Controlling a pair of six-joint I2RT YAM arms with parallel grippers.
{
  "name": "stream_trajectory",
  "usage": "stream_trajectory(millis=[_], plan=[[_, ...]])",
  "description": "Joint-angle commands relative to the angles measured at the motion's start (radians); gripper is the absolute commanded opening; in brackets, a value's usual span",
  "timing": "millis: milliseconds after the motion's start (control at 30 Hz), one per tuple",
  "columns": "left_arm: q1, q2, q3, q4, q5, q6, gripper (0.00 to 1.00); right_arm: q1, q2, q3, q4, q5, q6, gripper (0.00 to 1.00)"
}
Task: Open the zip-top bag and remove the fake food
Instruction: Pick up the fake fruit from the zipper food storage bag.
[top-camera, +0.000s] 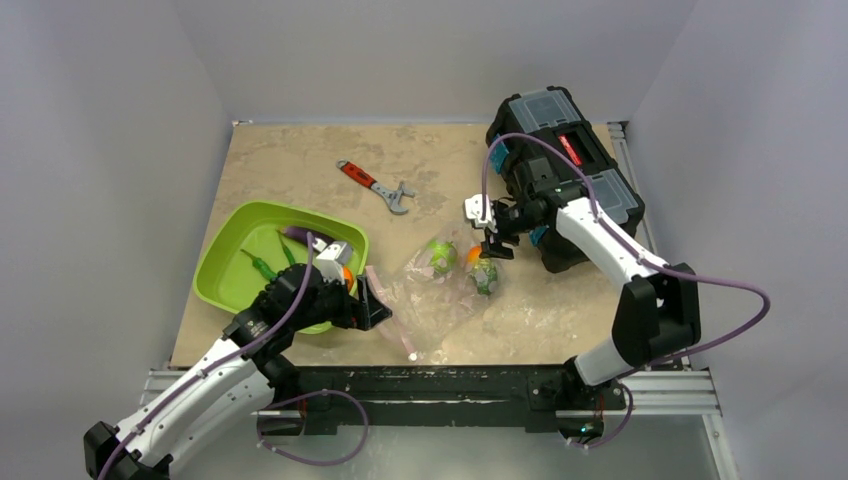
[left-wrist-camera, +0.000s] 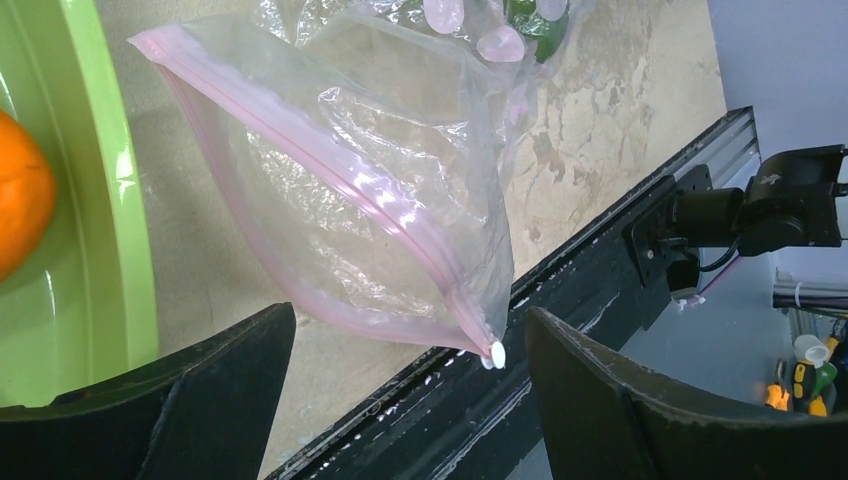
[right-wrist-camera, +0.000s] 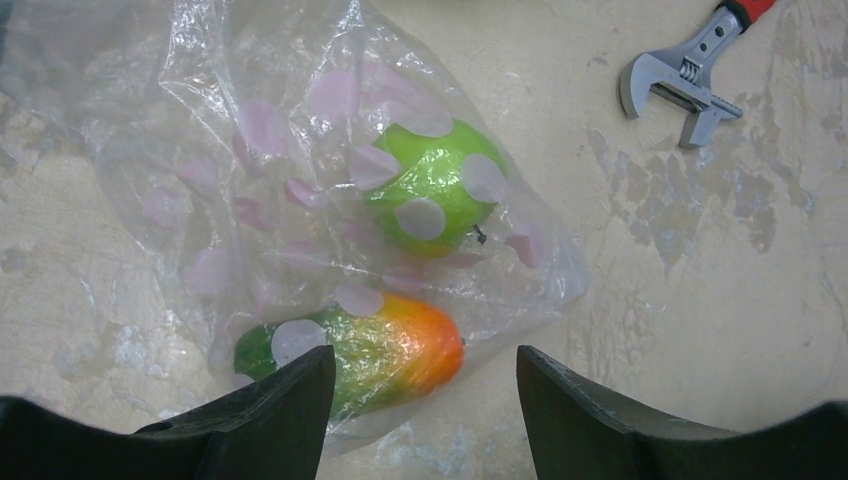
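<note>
The zip-top bag (top-camera: 435, 300) lies crumpled mid-table, its pink zip edge (left-wrist-camera: 350, 190) toward my left arm and a white slider (left-wrist-camera: 497, 353) at the near corner. The two pink strips stand apart, so the mouth gapes. Inside, at the far end, sit a green round fruit (right-wrist-camera: 430, 195) and a green-orange mango (right-wrist-camera: 385, 350), both fake food. My left gripper (left-wrist-camera: 410, 315) is open just short of the zip edge, touching nothing. My right gripper (right-wrist-camera: 425, 352) hangs open above the mango end, holding nothing. An orange fruit (left-wrist-camera: 20, 195), an eggplant (top-camera: 297, 235) and green pods (top-camera: 262, 265) lie in the green tray (top-camera: 225, 265).
A red-handled wrench (top-camera: 375, 185) lies on the table behind the bag. A black toolbox (top-camera: 560, 150) stands at the back right, close to my right arm. The black front rail (top-camera: 450, 385) runs just below the bag's near corner.
</note>
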Motion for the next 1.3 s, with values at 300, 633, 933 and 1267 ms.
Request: stream_trajectory(millis=[300,633,933,1267], plan=[[-0.007,-0.002,-0.008,0.014,0.015,0.031,0.84,-0.016,0.088,0.069,0.037,0.052,-0.035,0.66],[-0.012,0.018,0.010,0.002,0.004,0.037,0.74,-0.001,0.200,0.142,0.010,0.066,-0.070,0.65],[-0.013,-0.001,0.030,-0.088,-0.041,0.021,0.59,0.134,0.234,0.153,0.075,0.110,-0.047,0.65],[-0.050,0.252,0.114,0.085,-0.052,0.120,0.47,0.183,0.287,0.179,0.065,0.136,-0.130,0.64]])
